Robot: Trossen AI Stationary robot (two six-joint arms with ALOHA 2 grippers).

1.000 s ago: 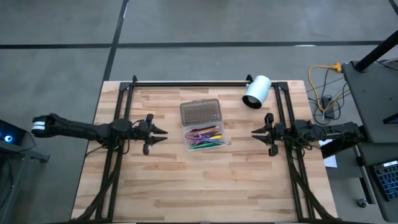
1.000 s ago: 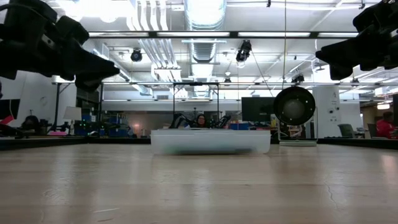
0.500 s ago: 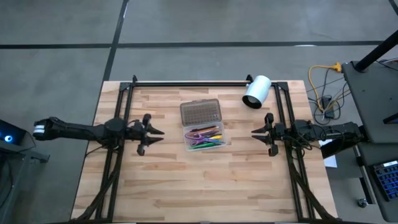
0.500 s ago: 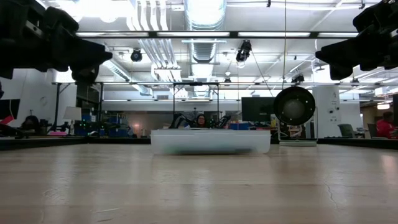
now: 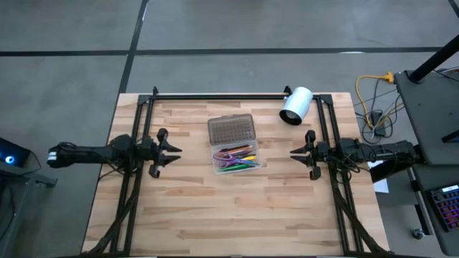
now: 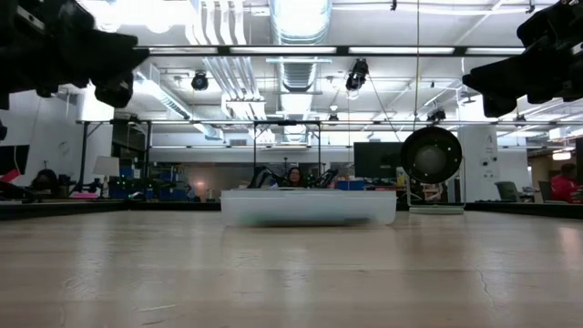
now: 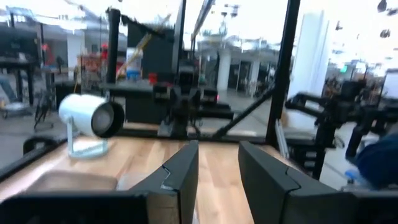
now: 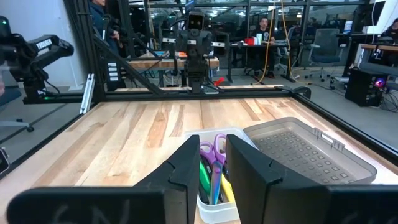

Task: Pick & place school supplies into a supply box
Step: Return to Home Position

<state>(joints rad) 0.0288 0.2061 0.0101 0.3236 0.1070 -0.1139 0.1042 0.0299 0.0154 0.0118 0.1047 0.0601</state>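
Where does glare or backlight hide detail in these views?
Low view: ceiling lights flare, leaving the left gripper and right gripper as black silhouettes. Left wrist view: background washes out. Right wrist and high views: evenly lit, supply box contents readable.

A white lamp stands on the wooden table [image 5: 186, 208].

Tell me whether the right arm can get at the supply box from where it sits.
Probably yes. The right gripper, open, points at the supply box across bare table, with nothing between them. The white lamp stands off to one side, clear of that line.
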